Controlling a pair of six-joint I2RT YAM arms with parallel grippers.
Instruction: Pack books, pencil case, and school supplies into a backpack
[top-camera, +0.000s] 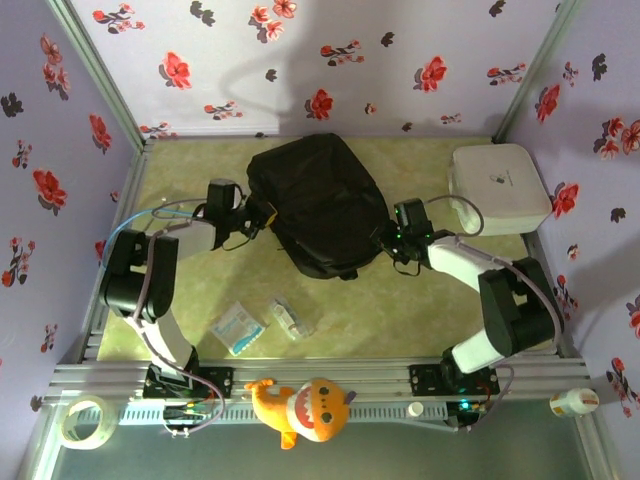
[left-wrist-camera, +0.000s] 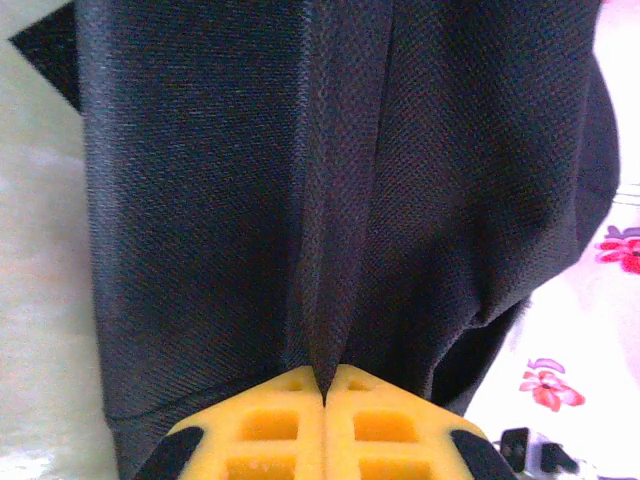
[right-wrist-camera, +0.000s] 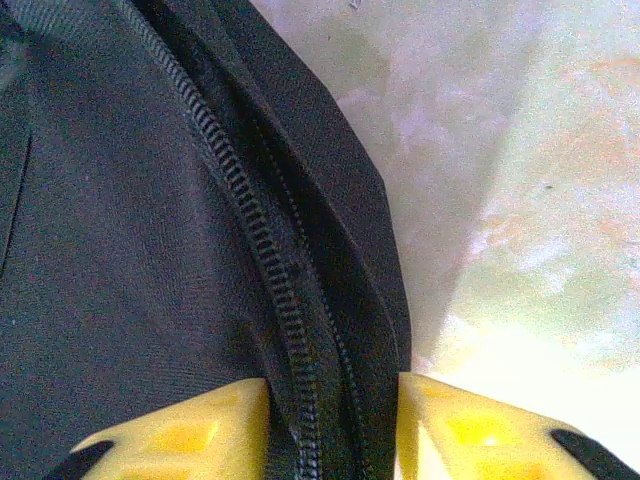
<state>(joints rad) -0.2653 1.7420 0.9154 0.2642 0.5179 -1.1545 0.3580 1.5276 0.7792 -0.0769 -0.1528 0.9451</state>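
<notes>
Pale purple walls printed with red and dark flowers enclose a yellowish-green table, seen from above.

The backpack, black soft fabric with a rounded top, lies flat at the centre of the table, slightly above the middle of the frame. It is the largest object on the table.

A white rounded-square box sits at the upper right of the table, well apart from the backpack.

Two arms, white with black joints, rise from the bottom edge and reach inward. The left gripper meets the backpack's left side. In the left wrist view, the left gripper has its yellow fingers clenched together, pinching a raised fold of the black fabric.

The right gripper meets the backpack's right side, low down. In the right wrist view, the right gripper has its yellow fingers on either side of the backpack's zippered edge. That edge fills the gap between them, so the claw is grasping it.

An orange and yellow plush fish lies on the metal rail at bottom centre. A roll of clear tape lies at the bottom left corner.

A flat pale blue-white packet lies on the table at lower centre, below the backpack. The pencil case, small and clear, lies just beside the packet on its right, tilted. Both are apart from the backpack and from the grippers.

A small white bottle lies at the bottom right.
</notes>
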